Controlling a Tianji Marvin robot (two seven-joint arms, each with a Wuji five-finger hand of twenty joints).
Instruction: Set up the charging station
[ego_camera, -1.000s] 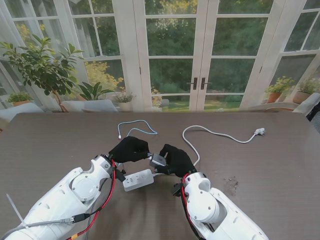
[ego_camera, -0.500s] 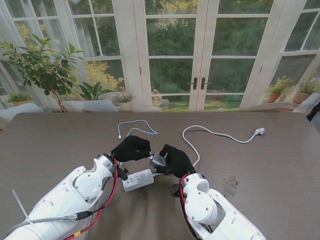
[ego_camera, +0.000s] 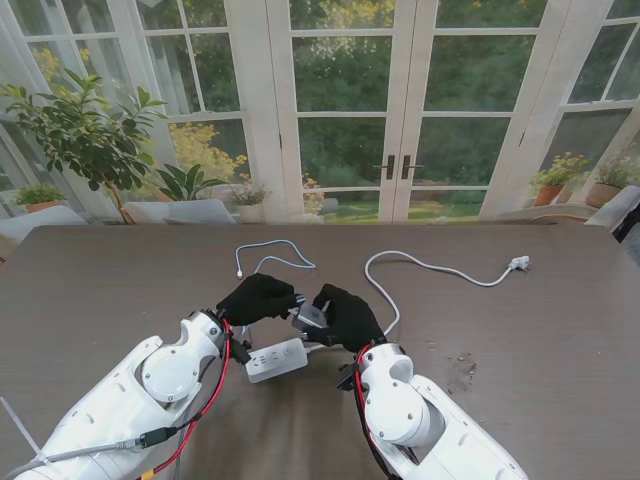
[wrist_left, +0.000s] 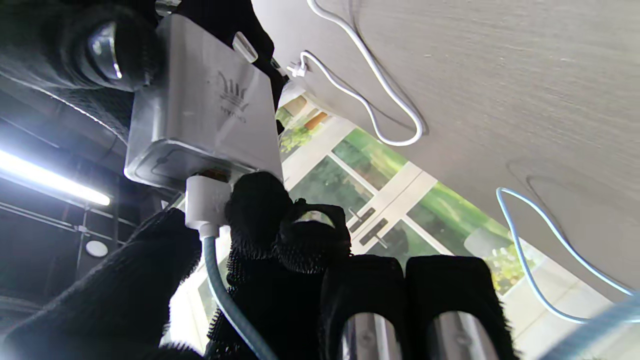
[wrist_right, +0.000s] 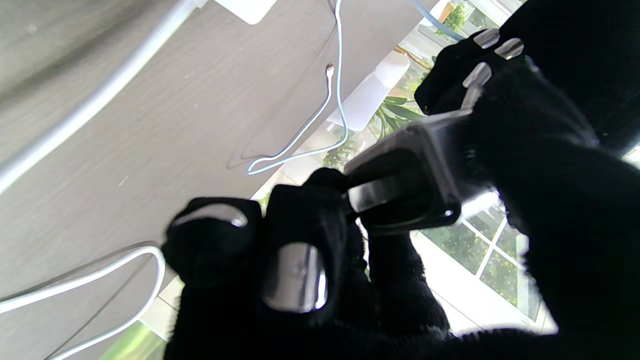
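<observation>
Before glass doors (ego_camera: 345, 110), dark wooden table (ego_camera: 110, 280).

Potted plants (ego_camera: 85, 130) (beside glass doors (ego_camera: 395, 110))

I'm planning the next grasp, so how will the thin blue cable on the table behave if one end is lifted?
The blue cable lies in loose curves, so it is probably floppy and would trail. It looks thin, likely light. Its small end plug may swing.
</observation>
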